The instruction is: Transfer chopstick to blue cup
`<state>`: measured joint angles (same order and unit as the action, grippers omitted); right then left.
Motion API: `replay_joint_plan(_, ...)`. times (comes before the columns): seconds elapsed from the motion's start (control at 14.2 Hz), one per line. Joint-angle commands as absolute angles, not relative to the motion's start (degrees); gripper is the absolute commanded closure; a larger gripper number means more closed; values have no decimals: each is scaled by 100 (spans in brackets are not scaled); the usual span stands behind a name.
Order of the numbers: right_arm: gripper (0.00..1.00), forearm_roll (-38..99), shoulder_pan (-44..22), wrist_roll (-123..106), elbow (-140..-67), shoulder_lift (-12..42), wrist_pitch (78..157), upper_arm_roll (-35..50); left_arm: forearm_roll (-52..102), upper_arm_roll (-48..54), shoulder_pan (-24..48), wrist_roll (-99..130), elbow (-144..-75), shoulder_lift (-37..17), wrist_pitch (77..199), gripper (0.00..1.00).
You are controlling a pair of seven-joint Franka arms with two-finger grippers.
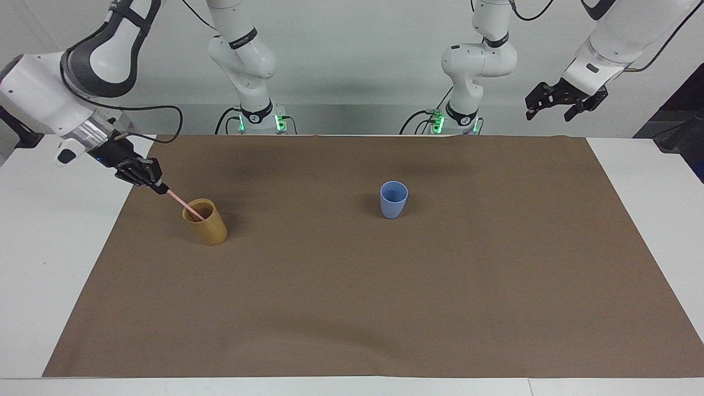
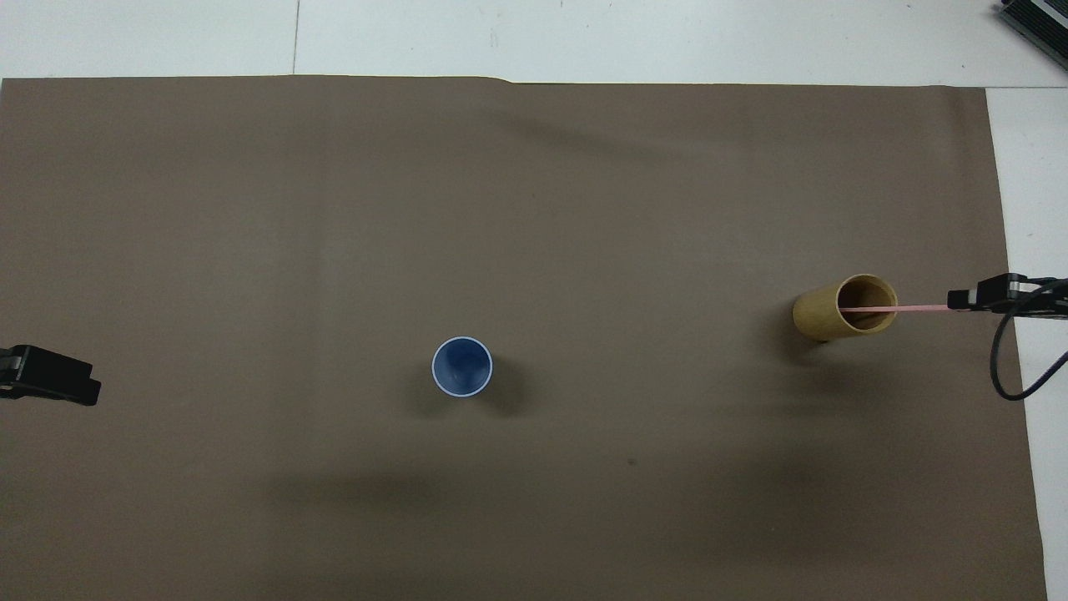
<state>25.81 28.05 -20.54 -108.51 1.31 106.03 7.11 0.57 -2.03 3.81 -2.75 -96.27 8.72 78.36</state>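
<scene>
A thin pale pink chopstick leans out of a tan wooden-looking cup at the right arm's end of the mat. My right gripper is shut on the chopstick's upper end, just outside that cup's rim. The light blue cup stands upright and empty near the mat's middle. My left gripper hangs open and empty, high over the left arm's end of the table, where the arm waits.
A brown mat covers most of the white table. Two further white arms stand at the robots' edge. A black cable loops under my right wrist.
</scene>
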Motion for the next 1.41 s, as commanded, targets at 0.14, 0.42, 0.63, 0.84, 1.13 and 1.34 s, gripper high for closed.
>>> replay_joint_plan(0.14, 100, 2314, 2418, -1443, -10267, -315, 10082, 800, -44, -141, 325, -316, -9729, 940, 8130, 0)
replay_joint_plan(0.42, 100, 1576, 1427, -206, -9740, -466, 9642, 809, -44, -149, 325, -316, -9729, 940, 8130, 0)
replay_joint_plan(0.63, 100, 985, 504, 893, -9484, -457, 9606, 896, -44, -149, 325, -316, -9729, 940, 8130, 0)
replay_joint_plan(0.84, 100, 1010, -157, 1774, -9431, -448, 9703, 896, -44, -149, 316, -316, -9729, 940, 8130, 0)
replay_joint_plan(1.13, 100, 958, -1025, 3071, -9246, -282, 9703, 958, -44, -149, 325, -316, -9729, 940, 8130, 0)
replay_joint_plan(1.34, 100, 792, -1729, 3926, -8922, 86, 9721, 967, -44, -149, 325, -316, -9729, 940, 8130, 0)
